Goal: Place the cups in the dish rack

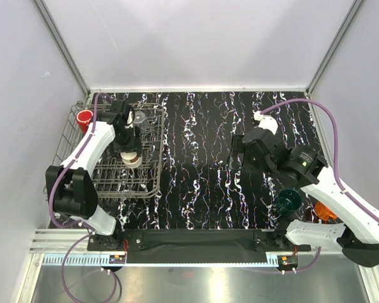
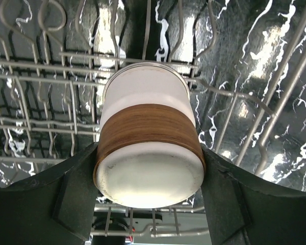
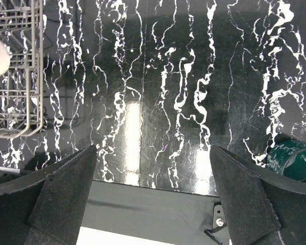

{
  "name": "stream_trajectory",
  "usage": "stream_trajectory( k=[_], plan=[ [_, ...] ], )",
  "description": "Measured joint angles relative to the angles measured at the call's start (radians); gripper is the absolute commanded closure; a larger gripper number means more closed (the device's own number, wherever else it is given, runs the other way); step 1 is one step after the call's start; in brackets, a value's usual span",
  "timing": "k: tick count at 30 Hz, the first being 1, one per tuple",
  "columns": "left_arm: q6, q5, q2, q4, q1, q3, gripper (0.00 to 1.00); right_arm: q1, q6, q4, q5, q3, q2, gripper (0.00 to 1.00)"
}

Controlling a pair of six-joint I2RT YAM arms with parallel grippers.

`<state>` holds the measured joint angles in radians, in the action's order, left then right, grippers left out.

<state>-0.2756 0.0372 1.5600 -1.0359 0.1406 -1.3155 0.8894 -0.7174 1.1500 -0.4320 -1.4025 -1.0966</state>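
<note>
The dish rack [image 1: 68,129] of grey wire stands at the table's left. My left gripper [image 1: 130,155] hangs over the rack's middle, shut on a cream cup [image 1: 133,162] with a brown band. In the left wrist view both fingers [image 2: 76,196] press the cream cup [image 2: 148,117], its closed base toward the camera and its mouth down among the tines [image 2: 66,97]. A red cup [image 1: 83,118] and a clear cup [image 1: 141,117] sit in the rack's far part. My right gripper [image 1: 235,150] is open and holds nothing above the bare table [image 3: 153,189]. A dark green cup [image 1: 288,201] and an orange cup [image 1: 324,211] stand at the near right.
The table top [image 1: 202,164] is black with white marbling. In the right wrist view the rack's corner [image 3: 20,76] shows at the upper left and the dark green cup [image 3: 296,158] at the right edge. White walls close the cell in on three sides.
</note>
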Motion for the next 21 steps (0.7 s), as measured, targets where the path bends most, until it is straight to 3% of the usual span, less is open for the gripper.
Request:
stream_trajectory(
  k=[14,17,18,21],
  plan=[
    [0.015,-0.027,0.039,0.156,-0.015,0.166,1.0,0.0,0.003,-0.006,0.031,0.0,0.023,0.0],
    [0.017,-0.026,0.038,0.183,-0.018,0.175,0.8,0.0,0.003,-0.014,0.037,0.001,0.023,0.0],
    [0.018,-0.025,0.037,0.194,-0.019,0.178,0.6,0.0,0.003,-0.017,0.041,0.002,0.023,0.0],
    [0.018,-0.025,0.033,0.222,-0.023,0.188,0.34,0.0,0.003,-0.024,0.052,0.008,0.023,0.0]
  ],
)
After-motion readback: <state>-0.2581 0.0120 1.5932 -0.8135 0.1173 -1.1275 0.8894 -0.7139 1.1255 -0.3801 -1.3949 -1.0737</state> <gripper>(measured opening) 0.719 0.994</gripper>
